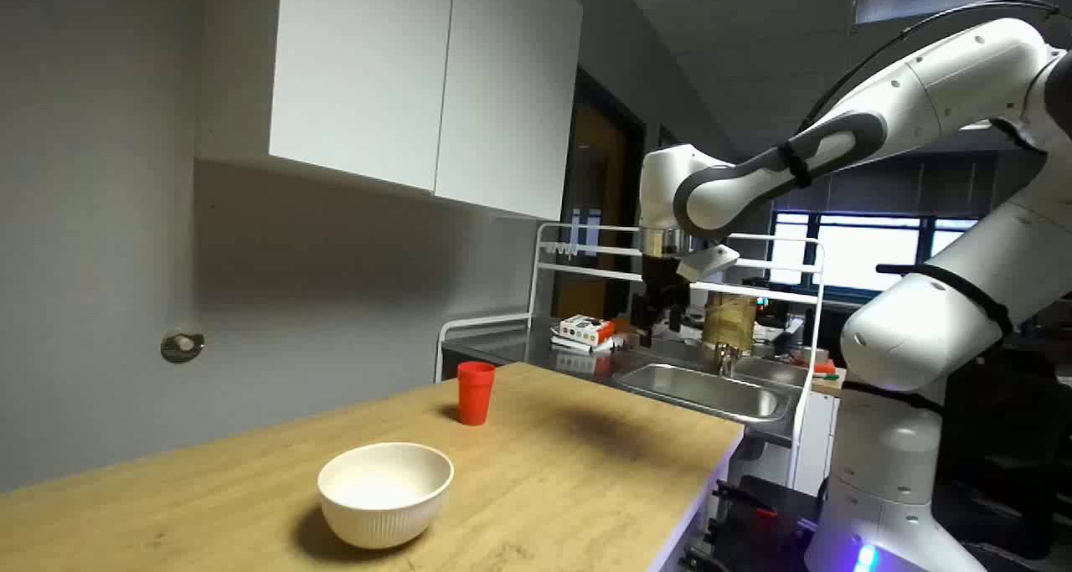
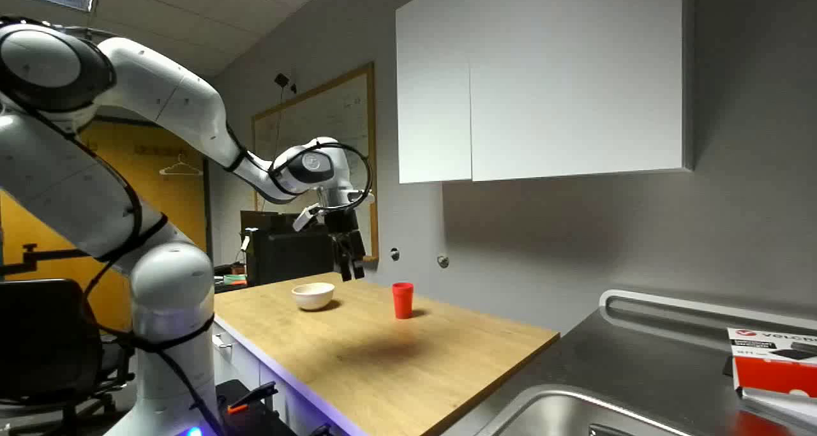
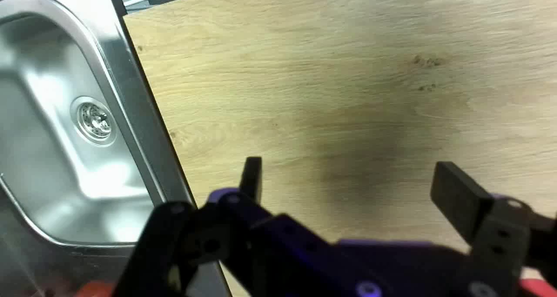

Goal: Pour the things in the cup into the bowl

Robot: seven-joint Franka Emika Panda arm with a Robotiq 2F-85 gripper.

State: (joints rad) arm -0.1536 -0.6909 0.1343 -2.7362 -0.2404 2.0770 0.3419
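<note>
Near the counter's (image 1: 578, 488) back edge the cup (image 1: 475, 394) is stood upright, presumably against spills; the gripper (image 3: 349, 174) is spread, empty

I can see a pale, streaky-grained wooden table (image 1: 544, 480) here. A red cup (image 1: 475, 394) stands upright on it, and apart from the cup sits a white bowl (image 1: 381, 528) with ribbed sides, open top up. A soft shadow (image 3: 370, 171) falls on the table.
</note>
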